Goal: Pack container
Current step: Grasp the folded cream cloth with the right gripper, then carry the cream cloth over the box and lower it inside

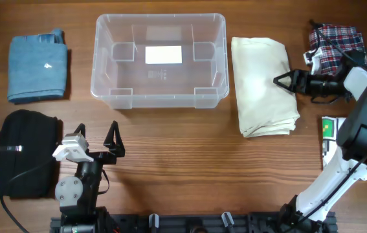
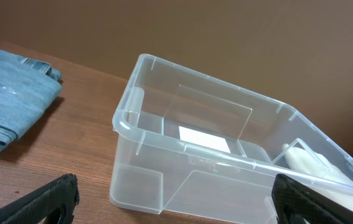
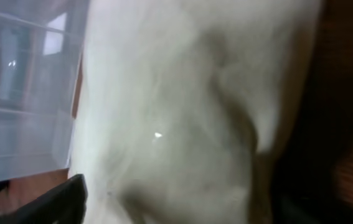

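Container (image 1: 158, 100) front and centre at the far side of the worktop (image 1: 183, 162), clear plastic, sitting upright and open-topped, white label (image 1: 164, 55) showing on its base. Nothing inside it!

Off to its left, a folded blue denim piece (image 1: 36, 68). In the near left corner, a black garment (image 1: 24, 152). Just beside the container's right wall lies a folded cream cloth (image 1: 261, 84), with a plaid cloth (image 1: 335, 42) tucked into the far right corner and a small green-and-white card (image 1: 329, 128) nearer the front.

Left fingers (image 1: 113, 139) are spread wide, nothing between them, hovering over bare wood in front of the container's left end, right beside the black garment. The left wrist view looks straight at the container's near corner, both tips dark at the bottom edges of the frame.

Over to the right arm (image 1: 364, 110): it's reaching in from the right, and the right fingers (image 1: 283, 81) are at the cream cloth's right edge. In the right wrist view the cloth fills the frame, blurred and very close. The two tips stand well apart at the bottom corners with fabric between them, open, not clamped on it. Whether they touch the cloth, I cannot tell. A corner of the container shows at upper left there.
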`<state>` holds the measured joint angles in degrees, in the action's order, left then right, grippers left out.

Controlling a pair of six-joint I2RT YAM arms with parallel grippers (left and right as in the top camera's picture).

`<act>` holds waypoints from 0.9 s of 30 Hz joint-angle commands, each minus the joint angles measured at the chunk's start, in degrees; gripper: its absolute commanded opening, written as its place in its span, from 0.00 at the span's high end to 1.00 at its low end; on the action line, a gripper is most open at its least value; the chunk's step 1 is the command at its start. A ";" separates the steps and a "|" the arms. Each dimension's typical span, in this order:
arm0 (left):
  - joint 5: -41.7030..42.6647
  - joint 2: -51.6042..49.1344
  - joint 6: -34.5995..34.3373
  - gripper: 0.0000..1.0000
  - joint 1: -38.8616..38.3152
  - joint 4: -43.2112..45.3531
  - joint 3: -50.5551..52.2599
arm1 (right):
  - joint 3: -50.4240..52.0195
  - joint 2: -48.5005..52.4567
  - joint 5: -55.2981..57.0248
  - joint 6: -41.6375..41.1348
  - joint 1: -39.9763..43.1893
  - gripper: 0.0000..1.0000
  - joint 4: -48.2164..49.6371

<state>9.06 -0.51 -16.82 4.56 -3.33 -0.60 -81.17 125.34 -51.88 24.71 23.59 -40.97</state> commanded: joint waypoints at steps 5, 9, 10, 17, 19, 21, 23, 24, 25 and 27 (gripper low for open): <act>-0.13 0.24 0.04 0.00 -0.33 -0.24 0.28 | 0.02 2.16 -0.98 -2.56 -2.58 0.68 -0.22; -0.13 0.24 0.07 0.00 -0.33 -0.24 0.28 | -2.51 0.17 -0.87 -8.63 -2.58 0.96 -0.96; -0.13 0.24 0.07 0.00 -0.33 -0.24 0.28 | -3.56 -0.83 -0.61 -8.68 -2.58 0.96 -1.84; -0.13 0.24 0.07 0.00 -0.33 -0.24 0.28 | -15.32 -18.29 7.08 -11.19 -5.27 0.96 -12.66; -0.13 0.24 0.07 0.00 -0.33 -0.24 0.28 | -15.39 -23.30 11.82 -10.75 -7.50 0.96 -12.61; -0.13 0.24 0.07 0.00 -0.33 -0.24 0.28 | -15.39 -30.23 17.68 -5.92 -11.63 0.96 -12.55; -0.13 0.24 0.07 0.00 -0.33 -0.24 0.28 | -15.39 -34.03 20.24 -0.33 -15.06 0.96 -12.22; -0.13 0.24 0.07 0.00 -0.33 -0.24 0.28 | -15.39 -36.11 22.36 2.58 -17.59 0.96 -11.45; -0.13 0.24 0.07 0.00 -0.33 -0.24 0.28 | -15.39 -37.53 24.65 3.85 -19.67 0.96 -10.32; -0.13 0.24 0.07 0.00 -0.33 -0.24 0.28 | -15.39 -40.24 32.63 7.10 -25.18 0.96 -5.79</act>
<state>9.06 -0.51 -16.82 4.56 -3.36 -0.60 -95.18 88.92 -27.62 25.52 1.96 -50.61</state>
